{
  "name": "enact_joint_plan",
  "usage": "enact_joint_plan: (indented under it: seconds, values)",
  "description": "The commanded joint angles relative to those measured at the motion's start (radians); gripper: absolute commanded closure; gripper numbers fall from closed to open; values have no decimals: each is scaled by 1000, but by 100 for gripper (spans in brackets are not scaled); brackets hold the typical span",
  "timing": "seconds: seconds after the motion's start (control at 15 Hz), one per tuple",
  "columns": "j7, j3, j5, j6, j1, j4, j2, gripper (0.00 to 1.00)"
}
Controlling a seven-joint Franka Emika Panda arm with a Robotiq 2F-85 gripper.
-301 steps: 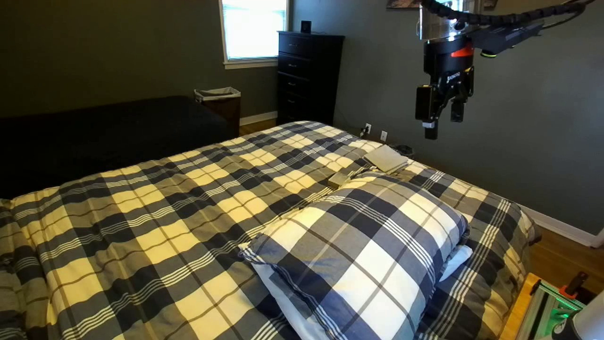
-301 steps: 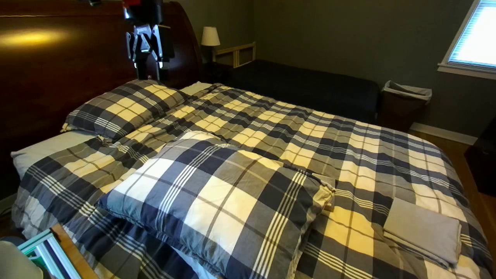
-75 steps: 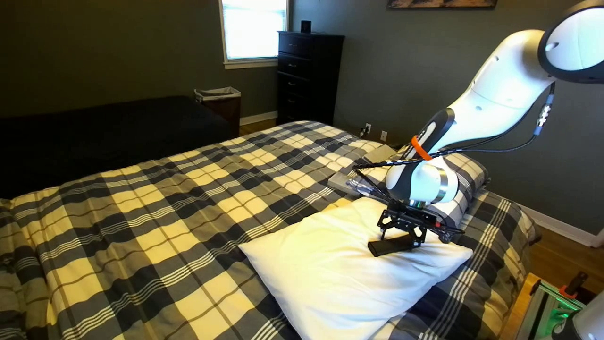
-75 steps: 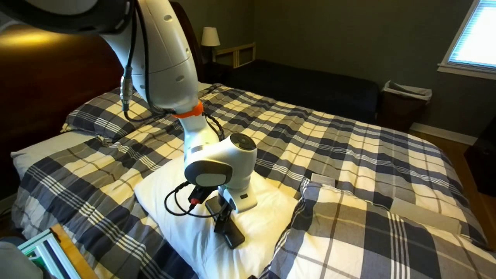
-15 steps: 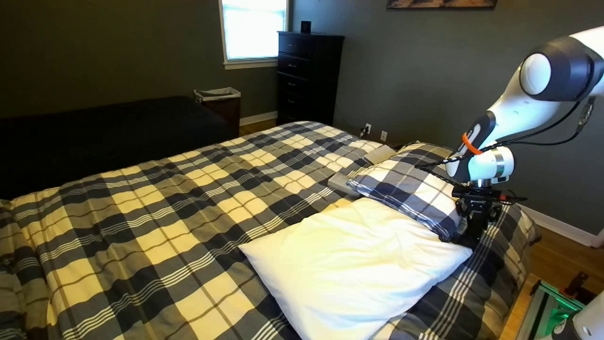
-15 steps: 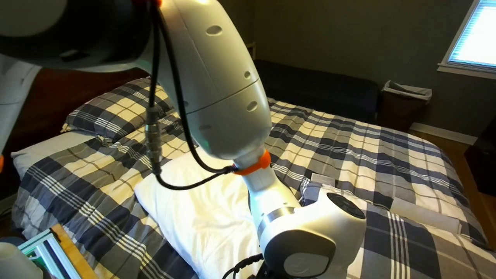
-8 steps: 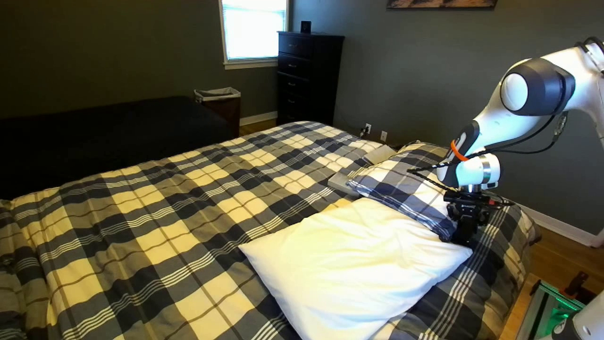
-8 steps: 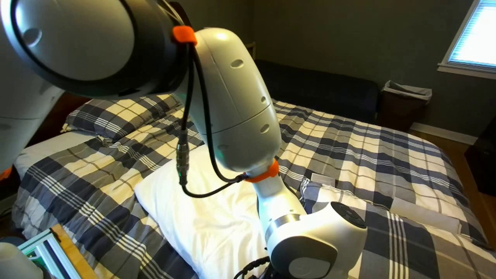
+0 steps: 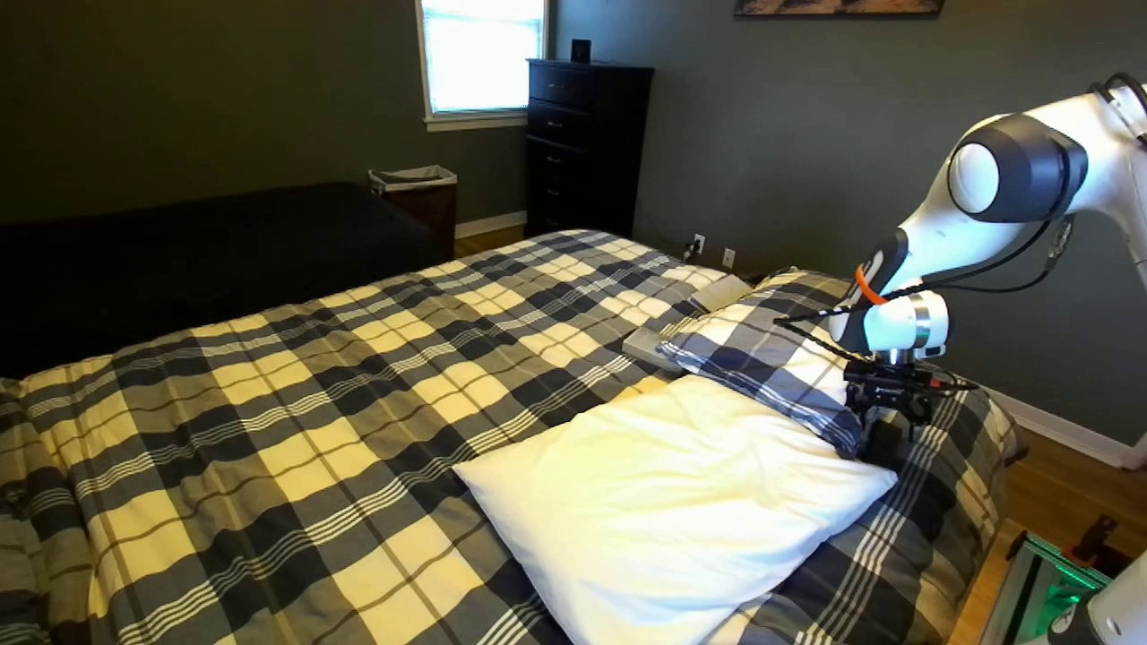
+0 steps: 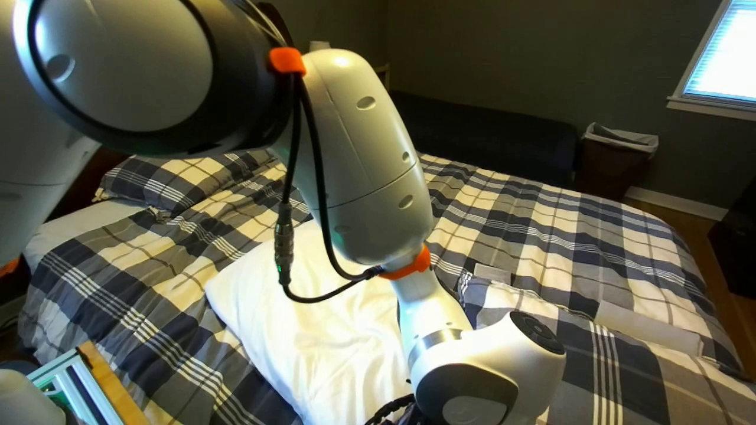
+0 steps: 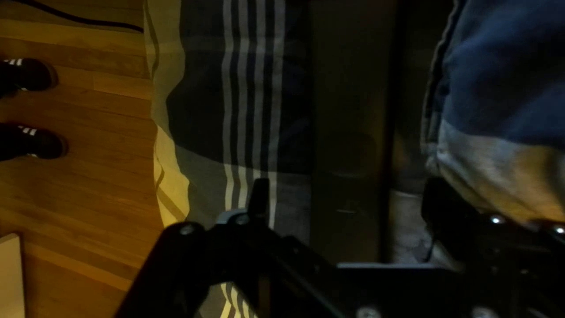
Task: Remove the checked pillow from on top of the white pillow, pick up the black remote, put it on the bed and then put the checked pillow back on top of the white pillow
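Note:
The black remote appears to lie on the plaid bed, beside the near corner of the checked pillow. My gripper is low over it and open. In the wrist view the remote is a dark bar between the spread fingers, with gaps on both sides. The right finger is close to the checked pillow's edge. The white pillow lies uncovered, touching the checked pillow along one side. In an exterior view the arm hides the gripper and remote; the white pillow shows partly.
A grey box and a grey folded cloth lie by the checked pillow's far end. Another plaid pillow is at the headboard. A wood-and-metal stand is by the bed. A person's shoes show on the floor.
The gripper carried the remote from the white pillow to the bed beside the pillows. In the last half second its fingers opened around the remote. Earlier, the checked pillow moved off the white pillow.

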Motion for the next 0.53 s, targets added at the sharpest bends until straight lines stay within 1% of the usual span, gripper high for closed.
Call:
enact_joint_plan:
  seconds: [0.0, 0.2, 0.33, 0.4, 0.47]
  values:
    - [-23, -23, 8, 40, 41, -59, -78, 0]
    - [-17, -61, -31, 2, 93, -107, -162, 0]
    - [-14, -83, -63, -46, 125, -137, -229, 0]
    - [8, -104, -89, -86, 150, -142, -263, 0]
    - [23, -115, -113, -95, 164, -144, -283, 0]
